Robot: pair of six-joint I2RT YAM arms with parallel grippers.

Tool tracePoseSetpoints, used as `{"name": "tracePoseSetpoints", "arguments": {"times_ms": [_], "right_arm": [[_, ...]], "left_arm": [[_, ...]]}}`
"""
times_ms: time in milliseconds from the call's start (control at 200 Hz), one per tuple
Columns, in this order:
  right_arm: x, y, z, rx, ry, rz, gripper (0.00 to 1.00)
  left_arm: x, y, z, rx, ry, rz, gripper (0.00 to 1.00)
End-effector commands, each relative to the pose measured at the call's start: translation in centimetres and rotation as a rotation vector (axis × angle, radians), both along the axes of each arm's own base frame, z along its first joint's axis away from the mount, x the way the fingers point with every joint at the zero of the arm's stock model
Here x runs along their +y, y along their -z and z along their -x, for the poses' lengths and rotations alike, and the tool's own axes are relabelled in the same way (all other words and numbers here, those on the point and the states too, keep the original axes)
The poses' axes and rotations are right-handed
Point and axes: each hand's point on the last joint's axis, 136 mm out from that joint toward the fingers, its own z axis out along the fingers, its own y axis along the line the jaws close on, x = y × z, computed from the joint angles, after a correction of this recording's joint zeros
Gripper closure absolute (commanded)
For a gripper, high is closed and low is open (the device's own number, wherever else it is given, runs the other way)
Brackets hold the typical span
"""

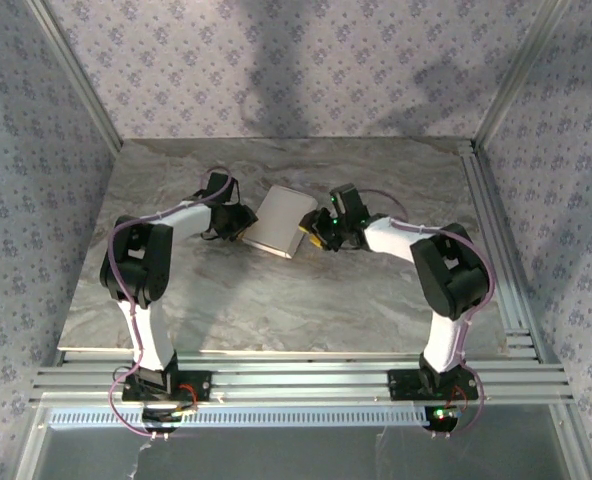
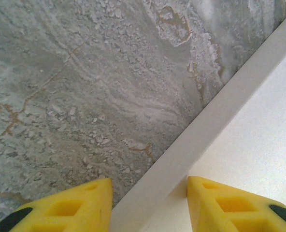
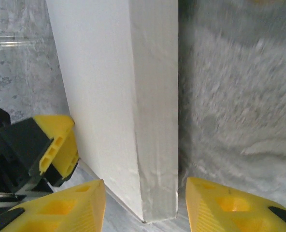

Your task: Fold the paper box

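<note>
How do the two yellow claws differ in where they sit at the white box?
The left gripper meets the paper box on its left side, the right gripper on its right. The left gripper's fingers straddle a long edge; the right gripper's flank a creased corner. Both have yellow tips, spread apart.

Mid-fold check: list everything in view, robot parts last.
paper box: one, white, table centre, between the claws
table: one, grey marbled, under everything
frame rails: several, silver, table's near and right edges
walls: three, lilac-patterned, around the table
left arm: one, white and black, near-left base
right arm: one, white and black, near-right base
left claw: one, yellow fingers, gripping the box's left edge
right claw: one, yellow fingers, open astride the box's right corner
</note>
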Motion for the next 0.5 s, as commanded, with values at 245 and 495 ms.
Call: {"name": "tracePoseSetpoints", "arguments": {"times_ms": [245,495], "right_arm": [[-1.8,-0.6,-5.1,-0.034,-0.061,0.073,0.56],[-1.2,1.9,-7.1,0.014,-0.072,0.102,0.57]], "left_arm": [[0.2,1.2,2.3,0.102,0.041,-0.037,0.56],[0.0,1.1,2.2,0.102,0.046,-0.035,0.56]]}}
